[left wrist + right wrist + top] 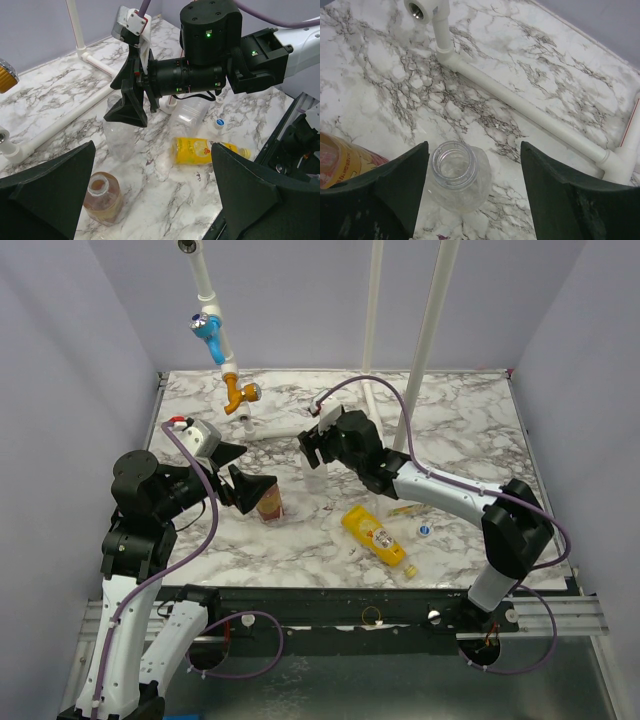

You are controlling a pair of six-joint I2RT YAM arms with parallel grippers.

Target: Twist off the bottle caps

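Marble-patterned table [470, 420] is noted as the work surface. An upright clear bottle [456, 175] is found near the centre of the table with its mouth open and no cap fitted. The right gripper [315, 452] is positioned directly over it, with the fingers [395, 190] set apart on either side of the neck; a gap is seen on both sides and no contact is observed. A brown bottle [102, 197] is recorded standing upright just left of the clear one, also uncapped. The left gripper [243, 472] is spread wide well above the brown bottle, and nothing is held. A yellow-orange bottle [378, 535] is found lying on its side nearer the front edge; whether its cap is fitted cannot be told. A blue-and-white cap [425, 530] is seen lying loose on the table just right of the yellow-orange bottle. A second clear bottle [192, 112] is noted lying on its side beneath the right arm. A white pipe [530, 112] is laid across the surface behind the upright clear bottle.
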